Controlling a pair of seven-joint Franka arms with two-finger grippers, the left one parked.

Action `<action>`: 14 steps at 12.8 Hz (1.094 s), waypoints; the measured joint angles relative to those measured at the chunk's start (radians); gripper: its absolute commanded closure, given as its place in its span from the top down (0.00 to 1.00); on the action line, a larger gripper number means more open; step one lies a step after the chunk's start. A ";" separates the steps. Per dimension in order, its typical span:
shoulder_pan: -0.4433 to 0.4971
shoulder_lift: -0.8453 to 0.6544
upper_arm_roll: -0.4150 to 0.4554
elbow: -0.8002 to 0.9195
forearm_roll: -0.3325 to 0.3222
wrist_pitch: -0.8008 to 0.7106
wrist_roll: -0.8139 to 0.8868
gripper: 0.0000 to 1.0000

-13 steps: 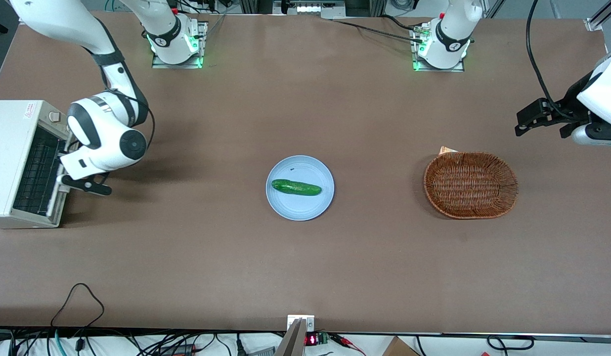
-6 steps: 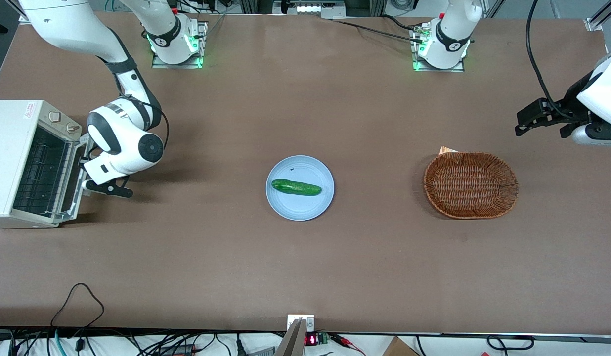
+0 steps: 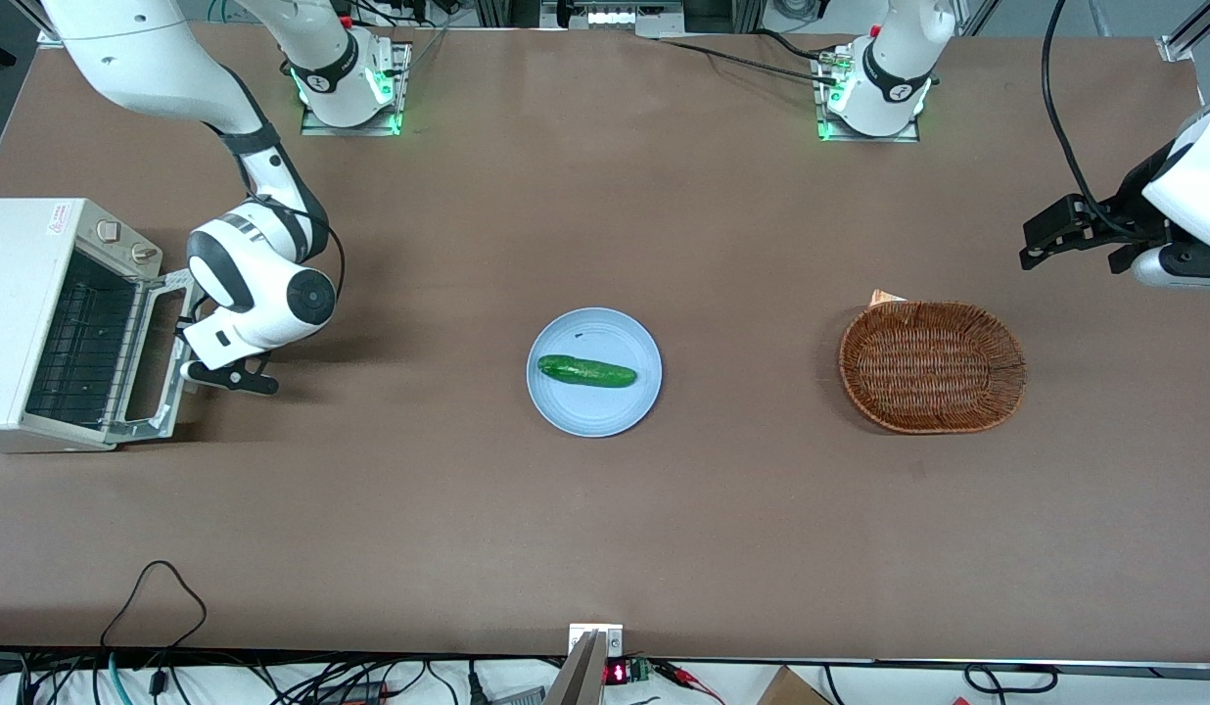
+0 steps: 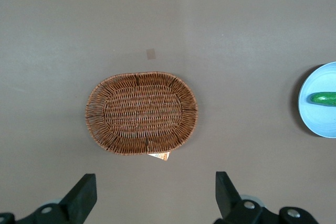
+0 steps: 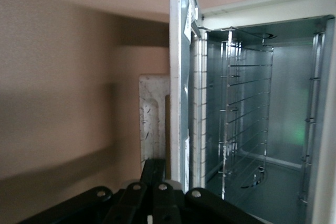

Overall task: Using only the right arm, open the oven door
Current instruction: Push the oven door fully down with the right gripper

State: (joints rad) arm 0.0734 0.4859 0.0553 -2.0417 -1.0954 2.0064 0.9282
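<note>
Shiny metal, the inner face of the oven door point(image 3: 160, 357) tilts up and out from the white oven point(image 3: 18, 294), which sits at mid-height at the working arm's end of the surface. The door looks most of the way down. The pincer point(image 3: 187, 338) sits at the door's free edge, probably to pull it lower; it is closed there. Only a wire rack point(image 3: 76, 343) shows inside the oven. At frame centre, the blue plate point(image 3: 605, 416) holds 1 cucumber point(image 3: 585, 371). The wicker basket point(image 3: 933, 421) looks empty.
</note>
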 measured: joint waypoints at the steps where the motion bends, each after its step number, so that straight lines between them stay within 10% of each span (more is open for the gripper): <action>1: 0.003 0.011 0.000 0.004 0.000 0.001 0.009 0.01; 14: 0.007 0.086 -0.002 0.032 -0.001 0.024 0.028 0.01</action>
State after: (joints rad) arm 0.0808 0.5723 0.0534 -2.0096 -1.0967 2.0301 0.9565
